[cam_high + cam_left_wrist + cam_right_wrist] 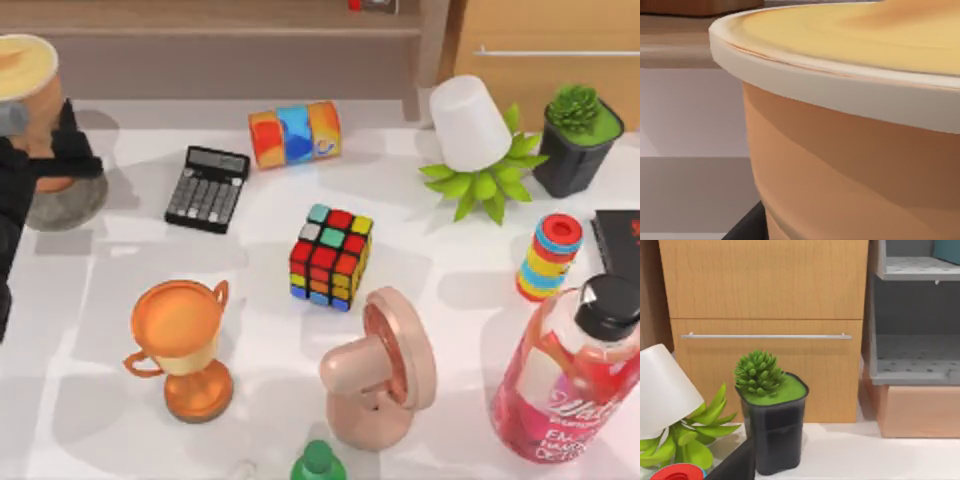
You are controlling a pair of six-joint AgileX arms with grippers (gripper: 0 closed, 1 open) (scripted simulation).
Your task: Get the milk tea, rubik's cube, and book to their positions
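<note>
The milk tea [24,78], a tall orange-tan cup with a creamy top, is at the far left of the table over a grey round coaster [68,203]. My left gripper [62,150] reaches across the cup's body and is shut on it. The cup [850,150] sits very close in the left wrist view. The rubik's cube [330,257] sits free in the middle of the table. A teal-blue corner shows on the upper grey shelf. One dark finger [735,464] of my right gripper shows in the right wrist view.
A calculator [207,188], striped can [295,133], orange trophy [185,345] and pink fan [380,385] surround the cube. At the right are a white cup [468,122] on green leaves, a potted succulent [575,140], a ring tower [548,258], the black book [618,235] and a pink bottle [575,385].
</note>
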